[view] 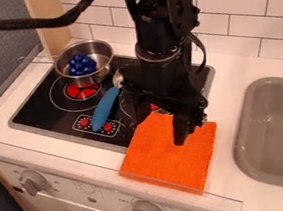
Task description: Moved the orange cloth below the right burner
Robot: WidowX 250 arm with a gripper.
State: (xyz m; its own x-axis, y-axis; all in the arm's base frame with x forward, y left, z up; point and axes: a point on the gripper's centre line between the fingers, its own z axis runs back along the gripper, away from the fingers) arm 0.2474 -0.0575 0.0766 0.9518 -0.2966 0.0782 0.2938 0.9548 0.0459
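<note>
Steel pot (100,49) on the stove (43,109), blue grape-like bunch (82,65) nestled inside! And the pincer (159,133), fingers spread, hangs over the orange cloth (163,162), left of the sink (242,134)!

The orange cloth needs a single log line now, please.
orange cloth | at front right corner of stove | open hand above | pot on stove

So the one cam sits up above the counter's front side, fairly close in, looking down at a slant over the stovetop and sink toward the tiled wall.
</note>
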